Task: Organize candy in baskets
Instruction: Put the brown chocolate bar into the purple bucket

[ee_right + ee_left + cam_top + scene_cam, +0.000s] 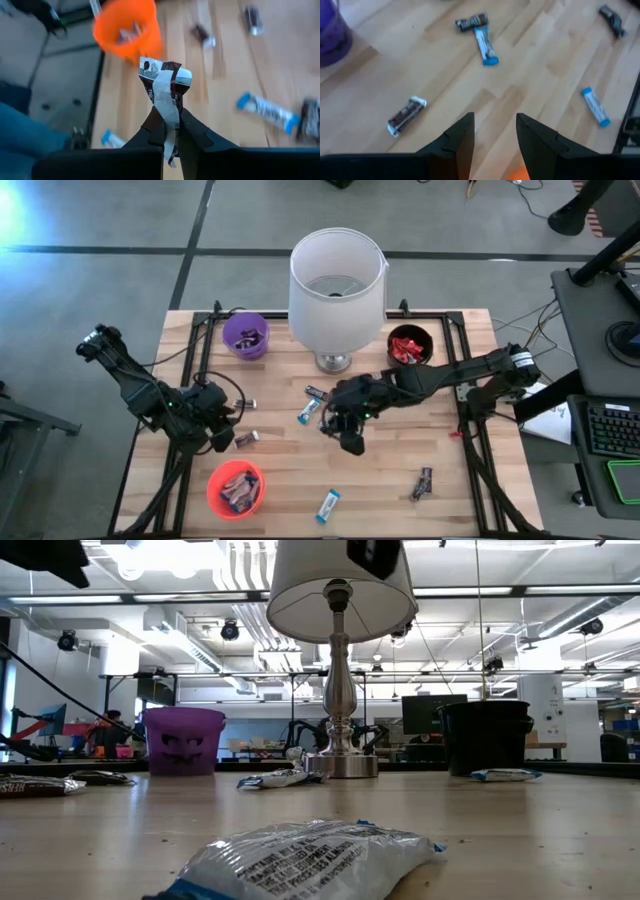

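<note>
right end effector [170,125] clamps dark-wrapped candy bar [165,82] (print unreadable) | left end effector [494,131] parted, empty

A big white lampshade [337,284] on a shiny metal base [333,362] stands near the middle of the far edge of the light wooden table [400,470], which is built of butcher-block strips and bordered by a black metal frame [473,440]. Off the table's right edge sit a sheet of white paper [548,412] and a dark desk with a keyboard [613,430], with cables trailing over the grey floor [110,280]. Beyond the far edge lies a workshop with ceiling lights [180,557] and monitors [430,712].
</note>
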